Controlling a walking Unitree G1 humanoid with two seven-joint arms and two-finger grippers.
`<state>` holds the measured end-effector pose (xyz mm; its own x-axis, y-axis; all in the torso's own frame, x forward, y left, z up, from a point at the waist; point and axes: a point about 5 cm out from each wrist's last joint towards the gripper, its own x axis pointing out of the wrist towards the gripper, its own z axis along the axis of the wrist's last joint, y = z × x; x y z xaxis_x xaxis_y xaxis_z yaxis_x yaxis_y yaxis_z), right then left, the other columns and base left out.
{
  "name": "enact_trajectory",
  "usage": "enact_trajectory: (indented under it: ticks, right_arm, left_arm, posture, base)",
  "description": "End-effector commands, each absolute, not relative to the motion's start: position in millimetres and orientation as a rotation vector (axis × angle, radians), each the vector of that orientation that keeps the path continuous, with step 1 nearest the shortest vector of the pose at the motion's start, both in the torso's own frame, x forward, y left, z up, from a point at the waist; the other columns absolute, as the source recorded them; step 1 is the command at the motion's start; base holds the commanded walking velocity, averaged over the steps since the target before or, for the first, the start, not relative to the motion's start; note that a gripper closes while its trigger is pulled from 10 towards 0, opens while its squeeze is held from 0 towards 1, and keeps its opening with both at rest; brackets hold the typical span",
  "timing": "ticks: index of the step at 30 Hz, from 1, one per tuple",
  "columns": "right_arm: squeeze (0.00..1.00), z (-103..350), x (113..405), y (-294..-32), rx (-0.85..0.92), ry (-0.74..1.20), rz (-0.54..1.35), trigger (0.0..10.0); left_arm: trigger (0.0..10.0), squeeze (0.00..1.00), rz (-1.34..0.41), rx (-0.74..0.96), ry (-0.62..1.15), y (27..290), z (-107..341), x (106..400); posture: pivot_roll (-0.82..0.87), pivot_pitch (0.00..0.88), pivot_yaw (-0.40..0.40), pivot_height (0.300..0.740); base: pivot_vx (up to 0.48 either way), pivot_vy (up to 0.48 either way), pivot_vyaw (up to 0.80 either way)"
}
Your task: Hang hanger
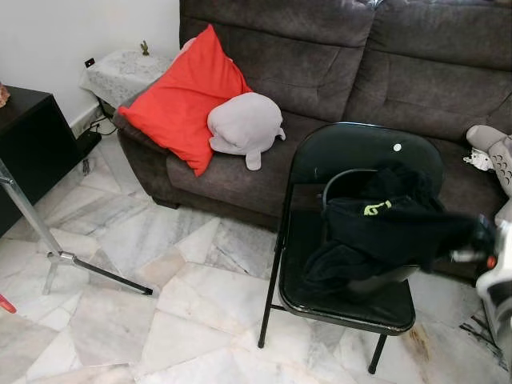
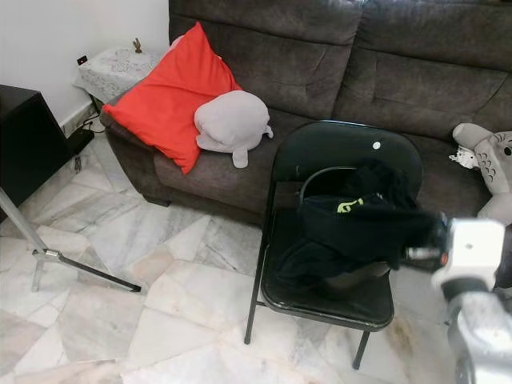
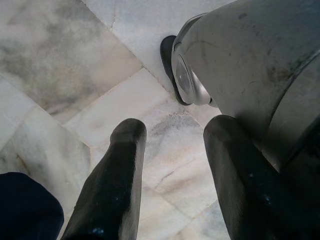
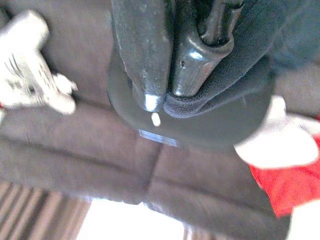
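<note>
Over the folding chair (image 2: 336,232), the right pincer (image 4: 165,97) is pinching a black garment (image 2: 360,228) that drapes onto the seat beside a dark sofa (image 1: 336,64). Left pincer (image 3: 172,170) hangs spread above marble floor (image 3: 65,65); hanger unclear.

The black garment (image 2: 360,224) hides the hanger, and the right end effector (image 1: 478,240) is blurred.

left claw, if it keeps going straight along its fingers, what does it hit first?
Most likely the marble floor. The left claw points down at bare tiles, fingers apart, nothing between them. The robot's own grey body sits just beside that line, so a slight drift could brush it; depth is unclear.
</note>
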<state>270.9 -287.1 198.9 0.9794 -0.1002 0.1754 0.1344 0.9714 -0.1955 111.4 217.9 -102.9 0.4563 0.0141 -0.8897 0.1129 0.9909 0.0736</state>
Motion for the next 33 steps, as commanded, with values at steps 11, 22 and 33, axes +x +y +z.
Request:
enact_trajectory:
  ticks: [11,22,33]
  right_arm:
    - [0.0,248.1,256.2,-257.6,-0.125,-0.383,0.08,0.0]
    - [0.0,189.2,250.1,-288.0,-0.277,-0.035,-0.043,0.0]
    - [0.0,141.0,249.8,-323.1,-0.25,0.191,-0.239,0.0]
  left_arm:
    - [10.0,0.0,-0.066,0.135,1.092,213.4,-103.8,111.5]
    - [10.0,0.0,-0.075,0.144,1.093,214.7,-103.6,111.3]
    - [10.0,0.0,-0.074,0.15,1.093,216.1,-103.3,110.7]
  posture:
    - [-0.06,0.138,-0.063,0.74]
    - [-0.06,0.143,-0.059,0.74]
    - [-0.06,0.146,-0.054,0.74]
  base:
    - [0.0,0.0,0.0]
    - [0.0,0.0,0.0]
    - [0.0,0.0,0.0]
